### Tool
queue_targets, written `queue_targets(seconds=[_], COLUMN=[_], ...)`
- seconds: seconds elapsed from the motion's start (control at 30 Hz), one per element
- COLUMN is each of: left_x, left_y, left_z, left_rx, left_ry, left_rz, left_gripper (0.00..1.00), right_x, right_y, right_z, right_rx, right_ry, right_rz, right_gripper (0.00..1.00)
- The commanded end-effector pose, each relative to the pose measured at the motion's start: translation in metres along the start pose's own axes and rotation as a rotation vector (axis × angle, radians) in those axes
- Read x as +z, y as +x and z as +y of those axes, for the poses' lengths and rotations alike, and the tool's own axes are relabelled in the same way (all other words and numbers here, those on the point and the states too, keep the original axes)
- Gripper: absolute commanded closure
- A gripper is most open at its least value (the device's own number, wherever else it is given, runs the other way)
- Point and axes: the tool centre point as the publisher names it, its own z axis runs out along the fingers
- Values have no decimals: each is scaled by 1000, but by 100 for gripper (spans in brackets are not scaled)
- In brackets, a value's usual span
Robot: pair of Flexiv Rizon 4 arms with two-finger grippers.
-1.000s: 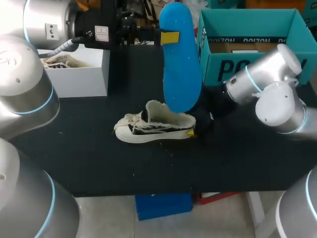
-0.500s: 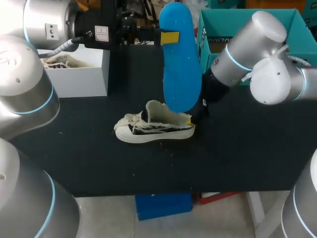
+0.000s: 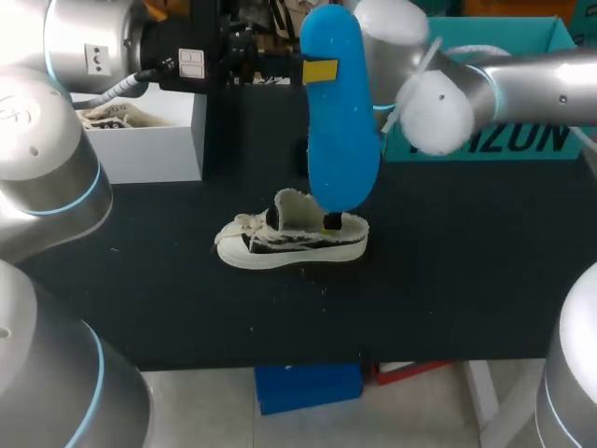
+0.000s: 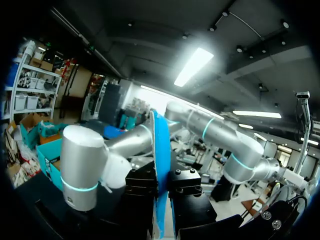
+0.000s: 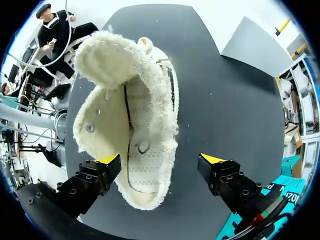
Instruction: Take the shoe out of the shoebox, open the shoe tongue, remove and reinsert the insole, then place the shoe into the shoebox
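- Since the insole (image 3: 340, 131) is out of the shoe (image 3: 294, 241), your left jaws hold it clamped and upright, its lower end over the heel, probably ready for reinsertion.
- Shoe: on its sole mid-bench (image 3: 466, 280), outside the shoebox (image 3: 536, 140), tongue pulled forward, mouth open.
- Right jaws: apart, over the heel end, gripping nothing; likely there to steady the shoe.
- Right wrist view: looks straight into the shoe (image 5: 135, 125), footbed bare; the head view gives you only its side.
- Left wrist view: the insole (image 4: 161, 165) edge-on in the jaws; no shoe visible.
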Motion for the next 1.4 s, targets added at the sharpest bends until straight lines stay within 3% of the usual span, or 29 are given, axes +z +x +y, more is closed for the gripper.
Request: queue_targets(seconds=[0.03,0.07,0.1,0.2,0.47,0.53,0.57,0.6,0.77,0.83,0.87,0.9,0.97,1.4], left_x=[3,3,3,3,3,3,3,3,3,3,3,3,3,3], left_y=[0,0,0,0,0,0,0,0,0,0,0,0,0,0], left_z=[1,1,1,1,1,1,1,1,1,1,1,1,1,1], left_rx=[2,2,2,2,2,2,2,2,2,2,2,2,2,2], left_ry=[2,2,2,2,2,2,2,2,2,2,2,2,2,2], left_rz=[-3,-3,-3,-3,-3,-3,-3,-3,-3,-3,-3,-3,-3,-3], left_gripper=[100,100,100,100,100,100,100,100,100,100,100,100,100,100], right_x=[5,6,6,12,19,20,21,22,25,25,25,25,28,28], right_y=[-6,-6,-7,-8,-9,-9,-9,-9,-7,-7,-6,-7,-6,-6], right_z=[8,9,11,17,25,25,24,23,18,17,17,17,18,18], right_rx=[4,5,5,-6,-22,-21,-19,-18,-1,3,3,-4,-56,-56], right_ry=[320,324,333,373,346,340,331,330,302,288,274,256,220,220], right_rz=[9,10,10,23,32,32,34,35,41,40,38,52,91,91], right_gripper=[6,16,18,22,25,31,45,53,64,74,91,100,100,100])
